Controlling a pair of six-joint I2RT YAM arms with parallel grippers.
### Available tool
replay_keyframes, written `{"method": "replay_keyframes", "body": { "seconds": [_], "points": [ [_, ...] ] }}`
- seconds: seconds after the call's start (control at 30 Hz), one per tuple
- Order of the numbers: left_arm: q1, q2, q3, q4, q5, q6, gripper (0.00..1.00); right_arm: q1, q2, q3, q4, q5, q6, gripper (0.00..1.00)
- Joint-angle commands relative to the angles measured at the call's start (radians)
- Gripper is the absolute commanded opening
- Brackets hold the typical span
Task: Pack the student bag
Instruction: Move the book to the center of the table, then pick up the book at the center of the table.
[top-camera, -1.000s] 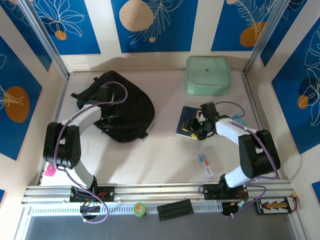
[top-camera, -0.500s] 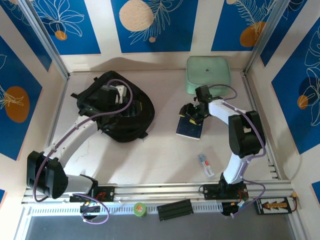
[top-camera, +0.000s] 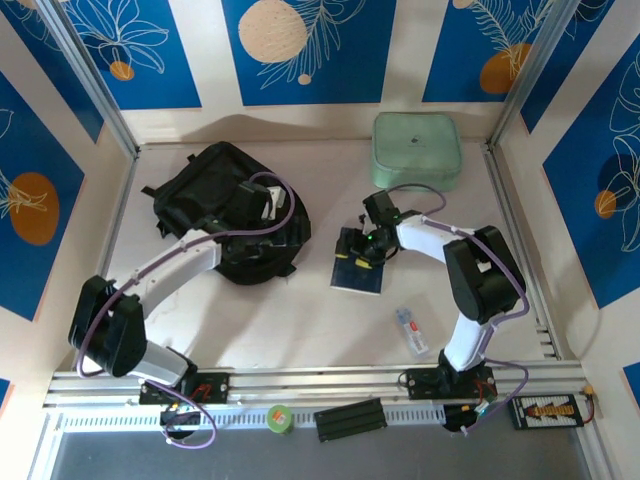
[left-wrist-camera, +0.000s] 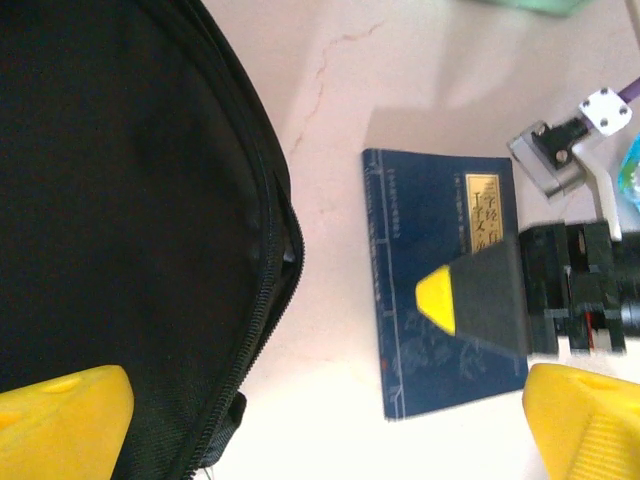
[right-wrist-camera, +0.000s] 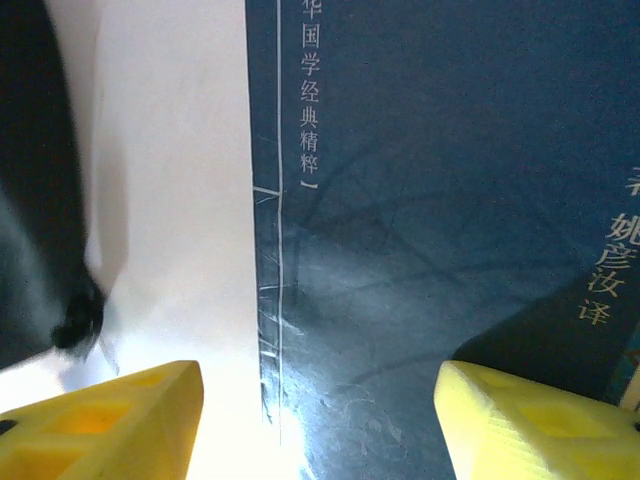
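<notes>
The student bag (top-camera: 195, 185), a black fabric backpack, lay on the pale table (top-camera: 300, 320) toward its far left part. The left arm crossed the backpack's near left part and hid it. In the left wrist view the backpack (left-wrist-camera: 120, 200) was cut off at the top and left edges, with one zip line showing along its rim. The left gripper (left-wrist-camera: 320, 425) hung at the backpack's right edge, jaws spread wide and empty.

Just right of the backpack lay a dark blue book (top-camera: 358, 272) with Chinese lettering, flat and apart from the fabric. The right gripper (top-camera: 357, 250) stood over it, jaws partly parted, one finger beside the book's (right-wrist-camera: 420, 200) left edge and one above its cover. Whether they pressed on it could not be told.

Farther right and back sat a mint-green zip case (top-camera: 417, 150). Right and nearer lay a small packet (top-camera: 411, 330), too small to name. Blue panels with white leaf drawings walled the space.
</notes>
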Motion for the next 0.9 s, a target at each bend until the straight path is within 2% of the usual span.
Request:
{"method": "replay_keyframes", "body": {
  "seconds": [0.0,0.17,0.33,0.5,0.7,0.87],
  "points": [
    [-0.008,-0.007,0.04,-0.031,0.023,0.021,1.0,0.069,-0.031,-0.069,-0.071,-0.065,0.036,0.65],
    [-0.028,-0.009,0.013,0.001,0.051,-0.017,0.99,0.029,-0.213,-0.1,-0.038,-0.033,0.075,0.65],
    [-0.1,0.012,-0.024,0.061,0.053,-0.096,0.97,-0.056,-0.342,-0.143,-0.052,0.042,0.065,0.66],
    [-0.194,0.048,-0.045,0.097,0.015,-0.183,0.94,-0.094,-0.311,-0.149,-0.149,0.115,0.011,0.56],
    [-0.282,0.113,-0.063,0.135,-0.059,-0.293,0.9,-0.092,-0.253,-0.174,-0.146,0.157,0.012,0.5],
    [-0.295,0.191,-0.047,0.119,-0.066,-0.366,0.71,-0.089,-0.197,-0.172,-0.138,0.165,0.005,0.44]
  ]
}}
